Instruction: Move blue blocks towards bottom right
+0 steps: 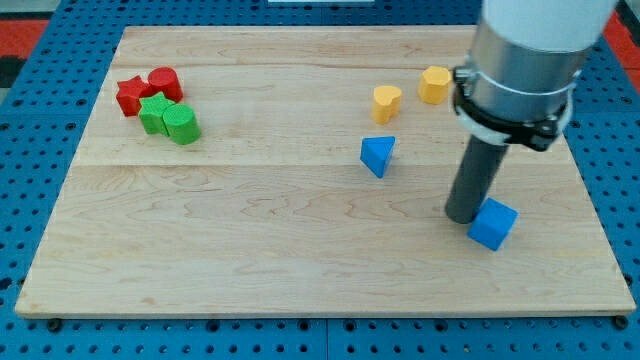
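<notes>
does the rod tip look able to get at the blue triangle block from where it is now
Probably yes. My tip sits against the blue cube, and the bare board between it and the blue triangle block, up and to the view's left, holds nothing.

Arm [530, 60] cut off at view's top; rod hides blue cube [493, 223] upper-left edge.

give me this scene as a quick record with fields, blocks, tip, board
board: wooden board
my tip: touching the blue cube's left side
blue cube: lower right
blue triangular block: centre, apart from tip
yellow blocks: and, top right
red blocks: and, top left
green blocks: and, touching reds
</notes>
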`<state>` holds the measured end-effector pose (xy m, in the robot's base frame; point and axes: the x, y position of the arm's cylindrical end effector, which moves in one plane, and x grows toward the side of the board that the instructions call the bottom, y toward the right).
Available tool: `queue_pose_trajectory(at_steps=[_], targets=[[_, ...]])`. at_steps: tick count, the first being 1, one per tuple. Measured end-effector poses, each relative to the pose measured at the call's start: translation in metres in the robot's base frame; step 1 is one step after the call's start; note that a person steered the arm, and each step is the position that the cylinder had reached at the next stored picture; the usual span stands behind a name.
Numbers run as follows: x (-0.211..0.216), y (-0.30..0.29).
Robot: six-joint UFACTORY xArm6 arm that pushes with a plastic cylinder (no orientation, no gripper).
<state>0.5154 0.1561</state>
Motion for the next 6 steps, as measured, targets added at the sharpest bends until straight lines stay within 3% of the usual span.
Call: queue_pose_trajectory(at_steps=[1, 3, 5, 6], targets=[[-0.002, 0.013], [-0.088, 0.011], [-0.116, -0.112], [-0.102, -0.145]])
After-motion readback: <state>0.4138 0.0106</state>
